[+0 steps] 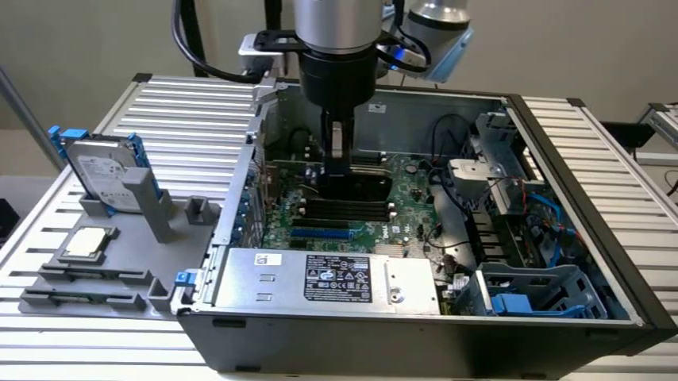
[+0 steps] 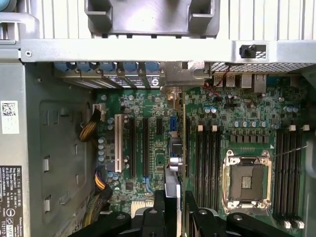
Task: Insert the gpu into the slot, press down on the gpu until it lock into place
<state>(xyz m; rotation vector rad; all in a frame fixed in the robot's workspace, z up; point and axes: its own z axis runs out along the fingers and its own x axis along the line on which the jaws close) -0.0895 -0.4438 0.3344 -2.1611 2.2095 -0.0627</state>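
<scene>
One gripper (image 1: 337,168) hangs inside the open case (image 1: 424,345), its jaws pinched narrowly on the gpu (image 2: 172,180), which stands on edge with its black face toward the near side. Insertion looks to be the step in hand. The card sits over the blue slot (image 2: 173,126), apparently not yet seated, though I cannot tell whether they touch. Seating it would, I judge, need the lower edge kept square along the groove, clear of the back wall on the exterior view's left, and a straight downward press. Memory slots (image 2: 207,163) crowd just far of the slot and black slots (image 2: 139,148) sit just near it. The power supply (image 1: 329,278) lies nearer, and a hard drive (image 1: 106,171) stands outside, left.
</scene>
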